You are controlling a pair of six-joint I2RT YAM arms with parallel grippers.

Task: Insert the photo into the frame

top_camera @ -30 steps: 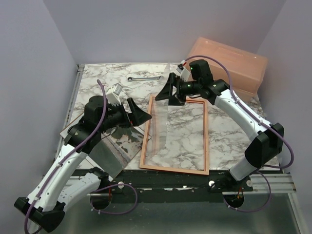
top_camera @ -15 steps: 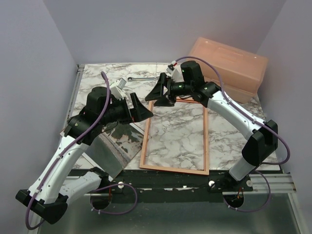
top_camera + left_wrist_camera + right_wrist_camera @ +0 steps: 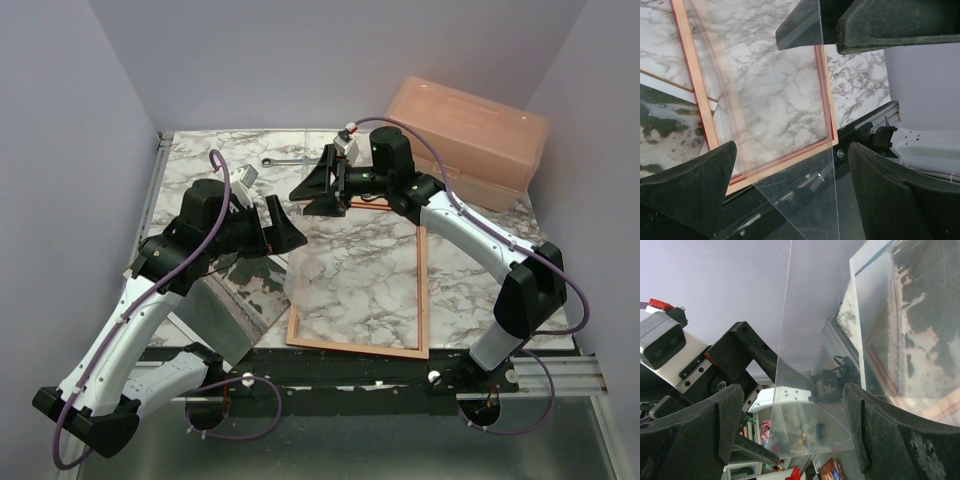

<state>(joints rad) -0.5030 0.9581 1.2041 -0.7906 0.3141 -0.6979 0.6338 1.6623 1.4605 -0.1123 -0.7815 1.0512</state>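
Left claw (image 3: 790, 150) and right claw (image 3: 794, 390) gape, neither pinching the tilted clear pane (image 3: 810, 315); likely next: lay it in frame (image 3: 422, 290), then fetch photo (image 3: 255, 292).

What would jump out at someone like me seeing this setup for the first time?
Two robot arms meet over the middle of a marble table, the left gripper and right gripper both open around a clear pane that stands tilted between them. Beneath it the frame lies flat, pale wooden back up, and a pink plastic box sits in the far right corner.
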